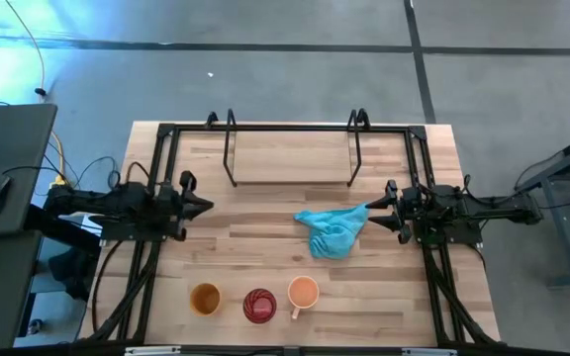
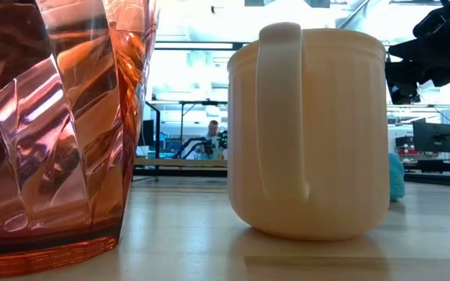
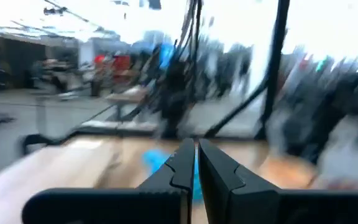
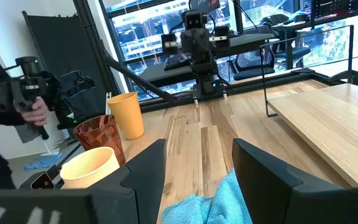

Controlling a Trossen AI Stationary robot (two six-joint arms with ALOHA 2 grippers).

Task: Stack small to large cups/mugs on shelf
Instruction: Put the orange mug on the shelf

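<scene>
The left gripper (image 1: 204, 206) hovers over the left side of the tabletop (image 1: 265, 247), fingers pressed together on nothing and pointing toward the middle of the table. Between it and the cups there is open wood.

Along the near edge of the table stand the three cups in a row, close to that edge and a little apart from one another: the yellow-orange cup (image 1: 205, 298) leftmost, the red ribbed cup (image 1: 259, 305) in the middle, the light orange mug (image 1: 303, 293) rightmost. All three stand upright, mouths up. The mug's handle (image 1: 296, 312) points toward the near edge; in the low view it faces the camera.

The shelf (image 1: 292, 156) sits at the far side, its long axis running left to right along the far edge, its black rod frame (image 1: 230, 148) rising at both ends. Its board looks bare, though the high view is small. A wide band of free tabletop lies between shelf and cups.

The turquoise cloth (image 1: 332, 230) lies crumpled right of centre, between the shelf and the mug, touching neither.

The right gripper (image 1: 372, 211) hangs just at the cloth's right end, its fingers partly open and holding nothing, pointing toward the table's middle. In the right wrist view the cloth shows between its fingers (image 4: 146, 168).
</scene>
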